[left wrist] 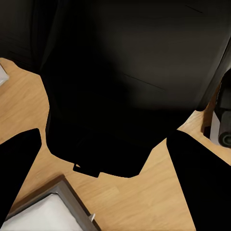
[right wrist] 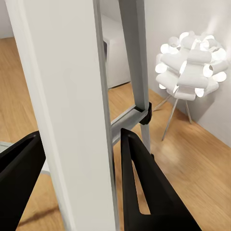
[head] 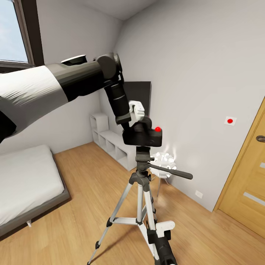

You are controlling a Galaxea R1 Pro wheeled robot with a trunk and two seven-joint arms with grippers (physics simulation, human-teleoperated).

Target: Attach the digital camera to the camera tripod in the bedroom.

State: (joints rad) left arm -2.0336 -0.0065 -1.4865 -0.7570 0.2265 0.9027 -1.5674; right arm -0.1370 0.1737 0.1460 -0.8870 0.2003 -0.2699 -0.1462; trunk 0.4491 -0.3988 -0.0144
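At the centre of the head frame, I am holding the digital camera on top of the camera tripod with my left pincer, fingers pinching its black body. Low in the frame, my right pincer is straddling a silver tripod leg, fingers spread beside it.

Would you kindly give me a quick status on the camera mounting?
Left pincer shut on digital camera, holding it atop the camera tripod head. Right pincer straddles a tripod leg, low down. Nothing in the way.
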